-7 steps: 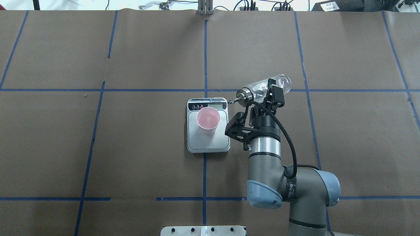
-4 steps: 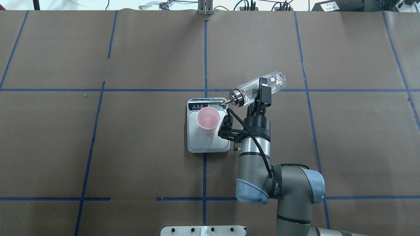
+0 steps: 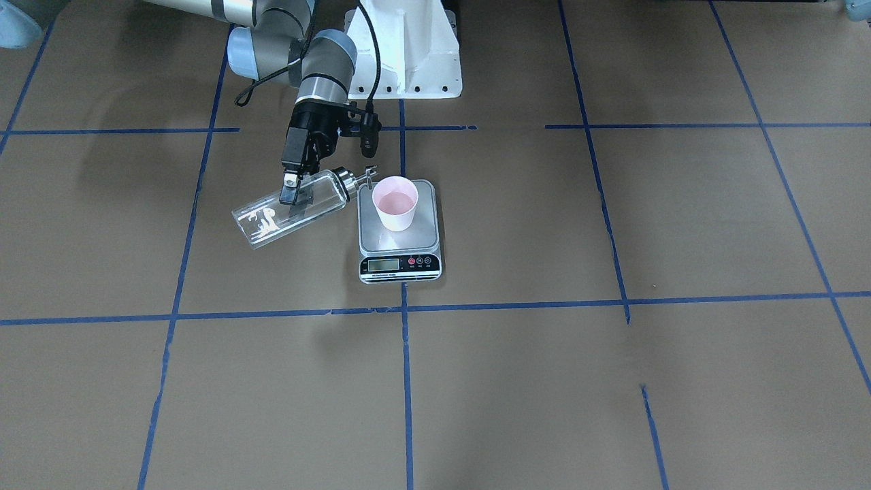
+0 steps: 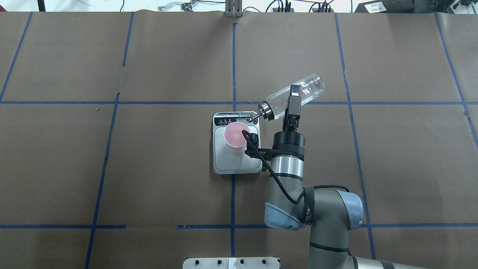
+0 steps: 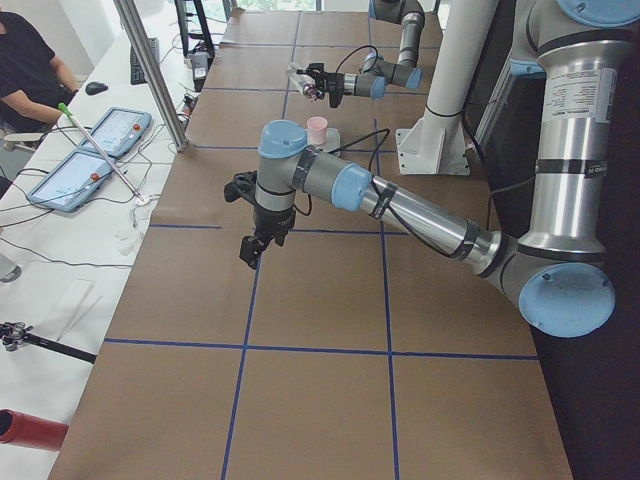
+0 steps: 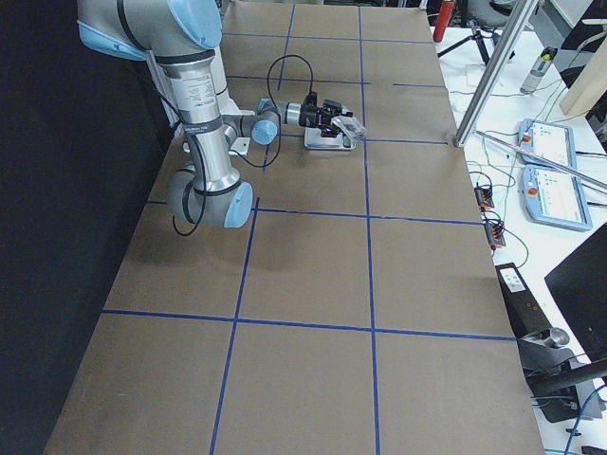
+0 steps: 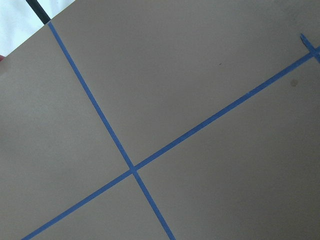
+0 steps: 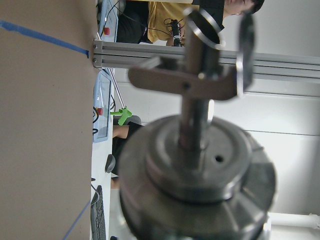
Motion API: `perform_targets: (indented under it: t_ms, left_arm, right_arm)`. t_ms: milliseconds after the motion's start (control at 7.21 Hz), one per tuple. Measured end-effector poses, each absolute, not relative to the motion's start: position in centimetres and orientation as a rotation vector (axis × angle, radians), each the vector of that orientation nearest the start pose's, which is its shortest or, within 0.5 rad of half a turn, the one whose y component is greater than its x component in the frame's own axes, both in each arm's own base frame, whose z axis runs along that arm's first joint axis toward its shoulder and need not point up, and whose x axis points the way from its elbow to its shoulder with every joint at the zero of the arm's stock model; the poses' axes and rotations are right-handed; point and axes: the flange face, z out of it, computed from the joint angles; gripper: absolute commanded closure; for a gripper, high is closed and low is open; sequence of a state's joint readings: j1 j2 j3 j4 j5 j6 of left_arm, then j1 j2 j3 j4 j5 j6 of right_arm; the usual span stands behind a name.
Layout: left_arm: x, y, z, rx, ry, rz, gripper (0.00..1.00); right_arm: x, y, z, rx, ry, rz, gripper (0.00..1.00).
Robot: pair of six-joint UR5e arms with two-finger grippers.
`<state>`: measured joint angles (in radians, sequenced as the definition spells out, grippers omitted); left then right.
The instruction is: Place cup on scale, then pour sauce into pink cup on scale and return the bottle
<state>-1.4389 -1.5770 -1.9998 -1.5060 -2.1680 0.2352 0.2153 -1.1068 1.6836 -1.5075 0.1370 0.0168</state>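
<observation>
Pink cup [image 3: 395, 204] stands upright on the silver scale [image 3: 420, 235]; the clear bottle [image 3: 269, 219] tilts, spout just beside its rim.

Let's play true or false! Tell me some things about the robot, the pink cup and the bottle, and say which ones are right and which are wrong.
1. The cup stands on the scale. True.
2. The right gripper is holding the bottle. True.
3. The bottle is standing straight up. False: it is held tipped over on its side in the air, with its spout pointing toward the cup.
4. The cup is blue. False: it is pale pink.
</observation>
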Motion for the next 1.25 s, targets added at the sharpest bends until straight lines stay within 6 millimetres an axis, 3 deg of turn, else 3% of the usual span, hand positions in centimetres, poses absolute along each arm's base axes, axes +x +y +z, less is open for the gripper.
perform_targets:
  t_ms: [555,1249]
  left_arm:
    - [-1.4,-49.0,46.8,0.381,0.577,0.453,0.0]
    - [-1.4,-49.1,46.8,0.38,0.577,0.452,0.0]
  right_arm:
    - [-55.2,-35.9,29.7,1.275,0.888,-0.687,1.0]
    - [-54.6,-35.9,28.5,1.231,1.048,-0.771,1.0]
